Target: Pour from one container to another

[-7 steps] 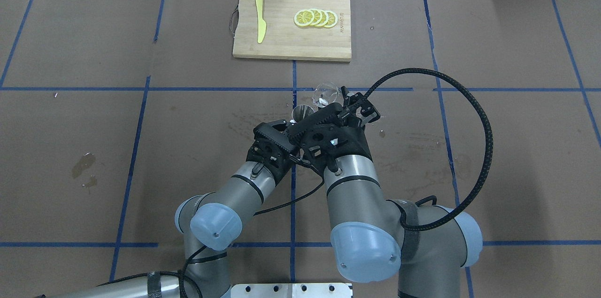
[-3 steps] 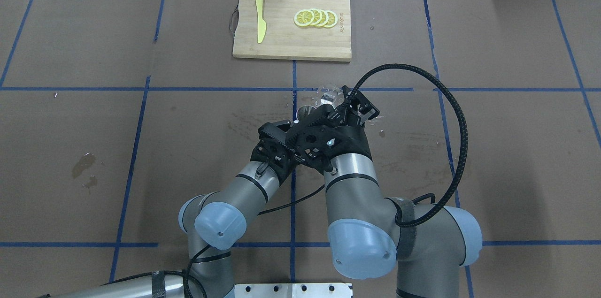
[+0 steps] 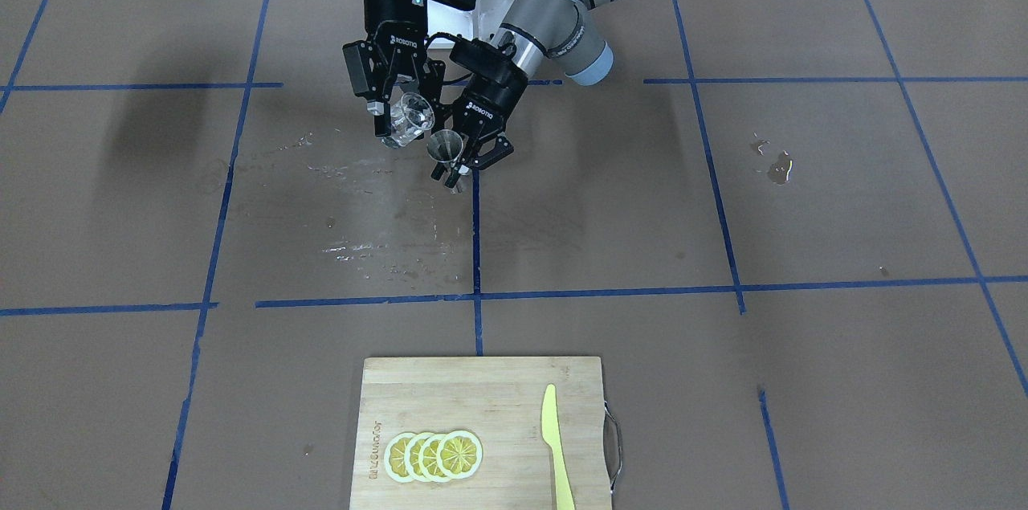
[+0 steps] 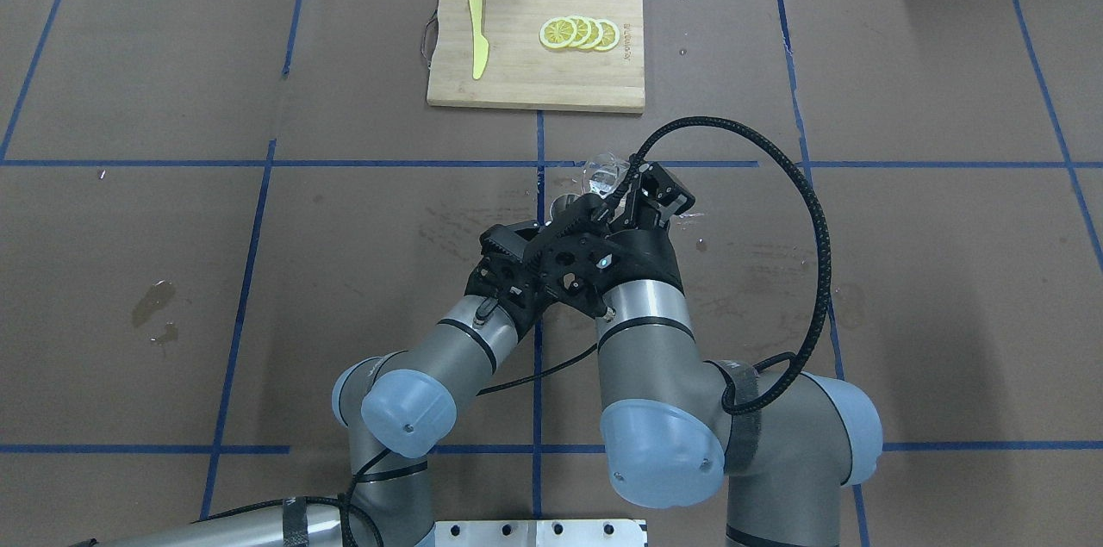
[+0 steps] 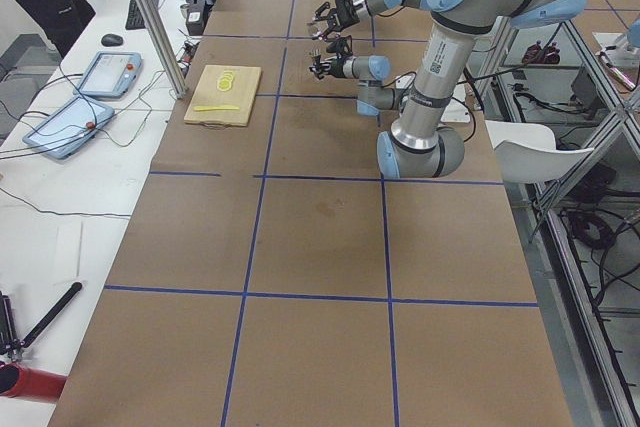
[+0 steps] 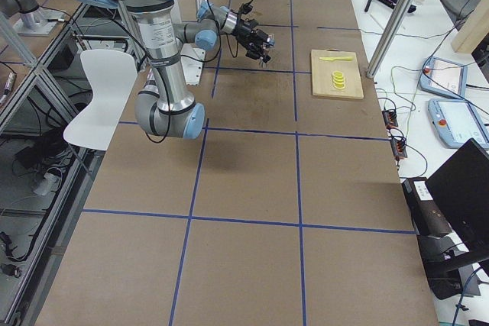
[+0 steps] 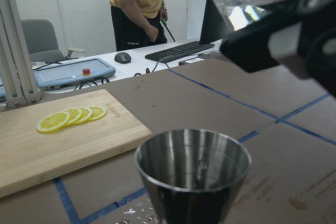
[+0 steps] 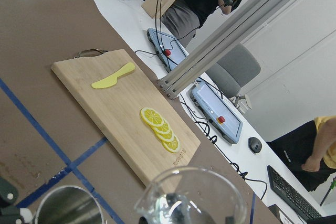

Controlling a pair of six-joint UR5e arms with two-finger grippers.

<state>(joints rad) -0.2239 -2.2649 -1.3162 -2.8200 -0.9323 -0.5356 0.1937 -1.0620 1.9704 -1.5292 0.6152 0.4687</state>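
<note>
Right gripper (image 3: 404, 123), squeezing the glass cup (image 3: 413, 118), has tipped it more toward the jigger (image 3: 444, 146) squeezed by the left gripper (image 3: 461, 162). Pouring looks close.

Right pincer (image 3: 405, 118) and left pincer (image 3: 452, 161) clamped (side by side).

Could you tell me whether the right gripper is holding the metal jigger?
No, the left gripper holds the jigger, while the right gripper holds the glass cup.
</note>
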